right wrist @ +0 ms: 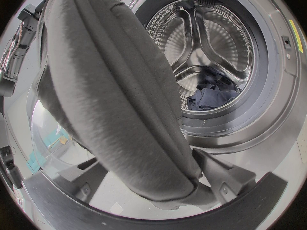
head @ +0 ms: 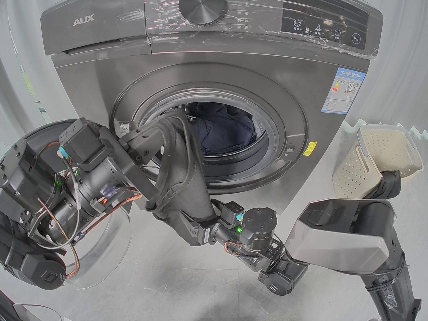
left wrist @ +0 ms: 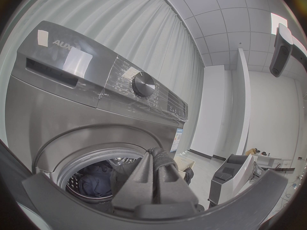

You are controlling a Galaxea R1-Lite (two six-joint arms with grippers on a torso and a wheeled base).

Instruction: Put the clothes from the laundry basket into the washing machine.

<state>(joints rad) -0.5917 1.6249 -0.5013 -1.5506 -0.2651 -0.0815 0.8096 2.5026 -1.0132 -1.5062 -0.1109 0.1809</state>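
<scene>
A: From the head view, where does the load stand?

B: Partly in. A dark navy garment (head: 225, 130) lies inside the drum of the grey front-loading washing machine (head: 214, 67), whose round glass door (head: 102, 246) is swung open. A dark grey garment (head: 185, 174) hangs at the mouth, draped from the left gripper (head: 171, 123) down to the right gripper (head: 191, 224), not yet inside.

A: And the cream perforated laundry basket (head: 383, 157)?

B: It stands to the right of the machine, with something dark at its near edge. I cannot tell whether that is clothing, so more may be left.

A: The left wrist view?

B: The left gripper (left wrist: 156, 158) has its jaws closed on a fold of the dark grey garment (left wrist: 161, 155), just before the drum opening.

A: The right wrist view?

B: The right gripper (right wrist: 150, 173) has its jaws spread wide. The dark grey garment (right wrist: 108, 96) hangs between them, its hem touching one, unpinched. Beyond it, the dark navy garment (right wrist: 211, 98) rests on the drum floor.

A: So what remains?

B: I judge this piece needs pushing through the opening.
</scene>
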